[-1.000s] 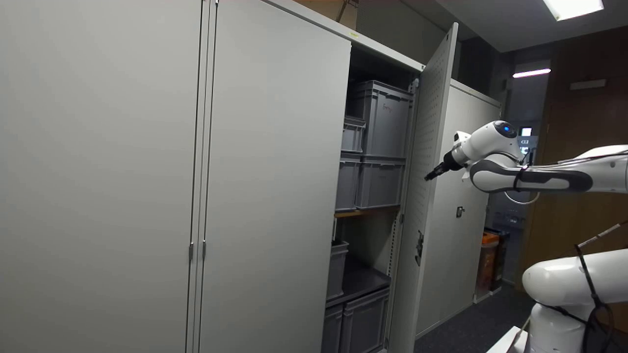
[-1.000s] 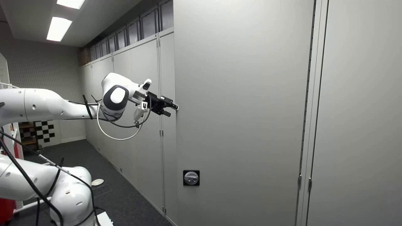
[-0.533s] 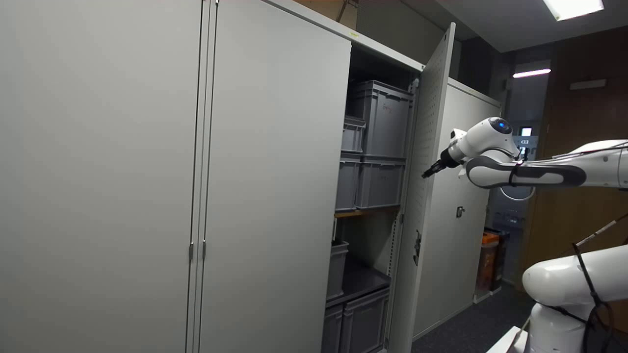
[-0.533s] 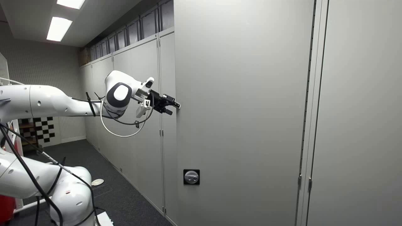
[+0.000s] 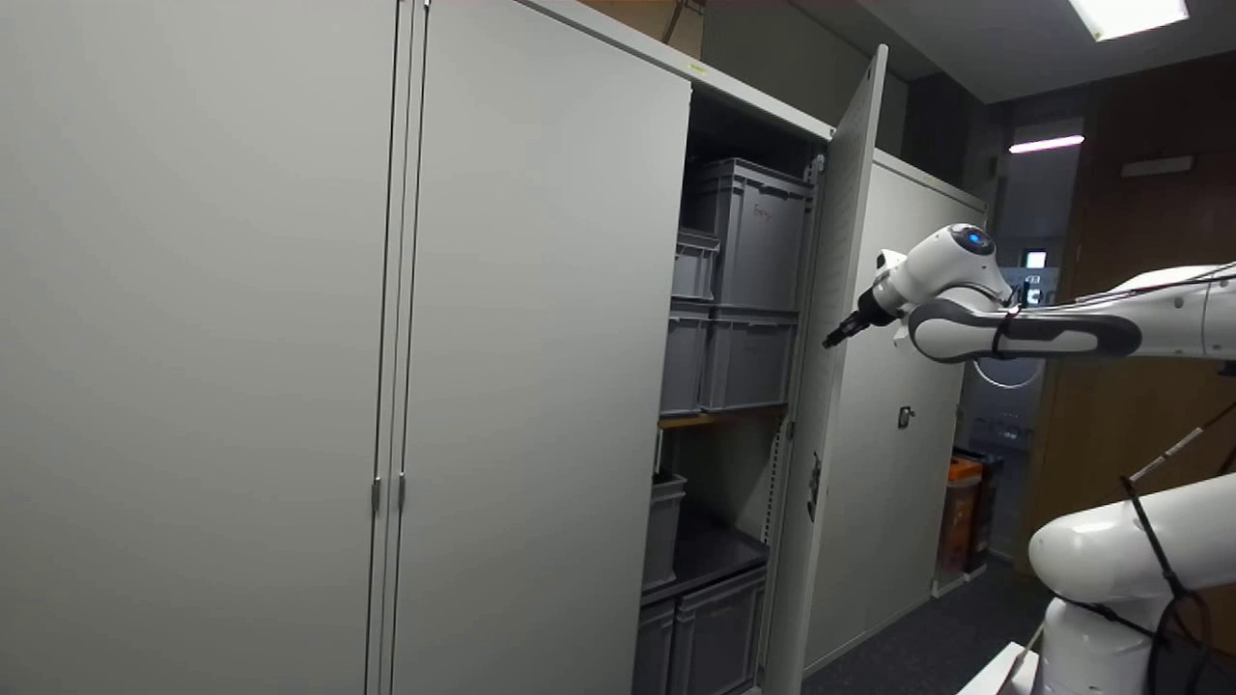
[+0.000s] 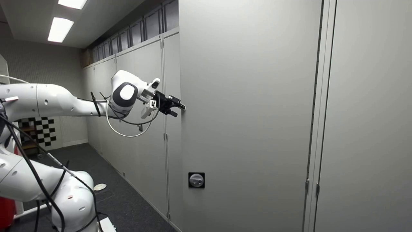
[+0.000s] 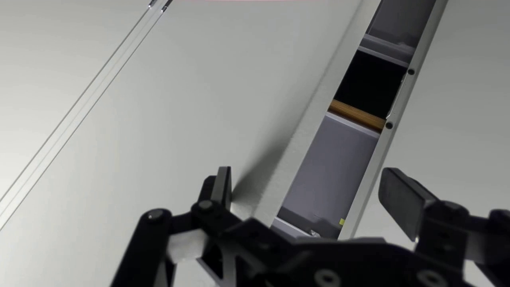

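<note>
A tall grey cabinet door (image 6: 251, 96) stands open. Its perforated inner face (image 5: 842, 222) shows in an exterior view. My gripper (image 6: 180, 111) is at the door's free edge, above the round lock (image 6: 196, 180); it also shows in an exterior view (image 5: 833, 340). In the wrist view my gripper (image 7: 307, 177) has its jaws wide apart with nothing between them. The left finger (image 7: 223, 185) there is at the door's outer face (image 7: 199, 99), its shadow meeting it; contact looks likely. The other finger (image 7: 402, 199) stands apart, over the closed door (image 7: 470, 99).
Inside the cabinet, grey crates (image 5: 758, 232) sit on a shelf with an orange-brown edge (image 5: 719, 418). A closed door (image 5: 541, 338) covers the cabinet's other half. Further cabinets (image 6: 138, 106) line the wall. Cables (image 6: 132, 135) hang from the arm. An orange bin (image 5: 959, 512) stands behind.
My gripper has moved toward the cabinet and slightly up. The open door has swung a little toward closing along with it. The jaws look unchanged.
</note>
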Robot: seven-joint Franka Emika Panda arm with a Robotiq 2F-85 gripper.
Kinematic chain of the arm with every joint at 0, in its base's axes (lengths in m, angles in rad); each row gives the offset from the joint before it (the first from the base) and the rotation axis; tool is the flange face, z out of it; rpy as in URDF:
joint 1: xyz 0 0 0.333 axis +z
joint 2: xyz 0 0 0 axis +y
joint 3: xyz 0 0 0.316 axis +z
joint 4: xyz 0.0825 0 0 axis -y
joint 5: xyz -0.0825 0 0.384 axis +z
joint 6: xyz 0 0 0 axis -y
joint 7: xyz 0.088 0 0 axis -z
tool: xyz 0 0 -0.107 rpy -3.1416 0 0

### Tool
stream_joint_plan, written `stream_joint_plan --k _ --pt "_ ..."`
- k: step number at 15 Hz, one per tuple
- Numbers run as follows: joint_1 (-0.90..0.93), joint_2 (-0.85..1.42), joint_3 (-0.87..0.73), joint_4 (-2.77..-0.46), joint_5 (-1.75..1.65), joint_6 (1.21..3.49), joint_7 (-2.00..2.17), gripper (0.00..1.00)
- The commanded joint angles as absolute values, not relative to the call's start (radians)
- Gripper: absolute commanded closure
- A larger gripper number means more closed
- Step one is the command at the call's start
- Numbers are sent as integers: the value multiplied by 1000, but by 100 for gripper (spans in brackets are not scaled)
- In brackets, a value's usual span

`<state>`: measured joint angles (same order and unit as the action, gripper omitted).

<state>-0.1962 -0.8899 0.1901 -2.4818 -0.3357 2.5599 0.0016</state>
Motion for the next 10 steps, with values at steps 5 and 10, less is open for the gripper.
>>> stream_joint_plan --k 5,10 --pt "-174 -824 221 -2388 -340 2509 36 0" --pt "-163 -789 223 -2341 -332 2476 47 0"
